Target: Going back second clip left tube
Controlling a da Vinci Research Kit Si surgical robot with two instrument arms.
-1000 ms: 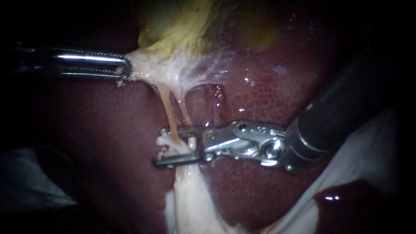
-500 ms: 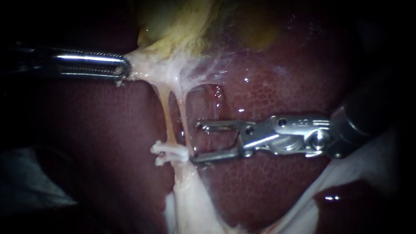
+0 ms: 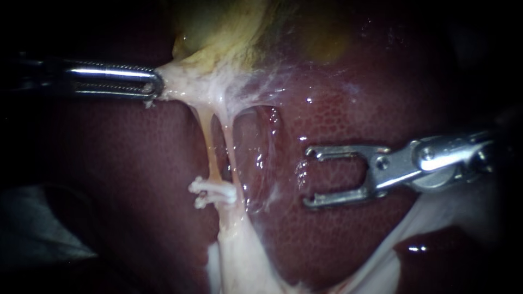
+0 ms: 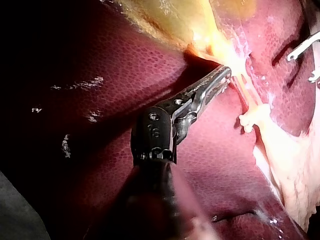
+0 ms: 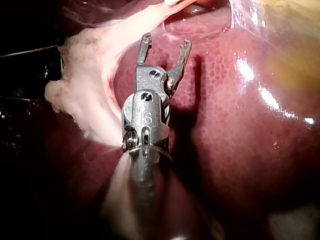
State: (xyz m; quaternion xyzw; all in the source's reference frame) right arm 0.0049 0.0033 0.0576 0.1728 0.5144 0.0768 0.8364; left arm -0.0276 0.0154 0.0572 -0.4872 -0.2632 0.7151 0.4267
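Left tube is thin, soft, tearable; hold above it. Your left instrument jaws grip the gallbladder; your right instrument jaws gape empty.

Dark red mottled liver; yellowish gallbladder above it, pale webbed tissue stretched beneath

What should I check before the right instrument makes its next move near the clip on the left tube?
1. Right instrument open, holding nothing: ok.
2. Right instrument clear of both tubes, over the liver: ok.
3. Clip sits on the left tube: ok.
4. Clip spares the right tube: cannot tell.
5. Left instrument shut on pale tissue below the gallbladder, tubes taut: ok.
6. One clip or two there: cannot tell.
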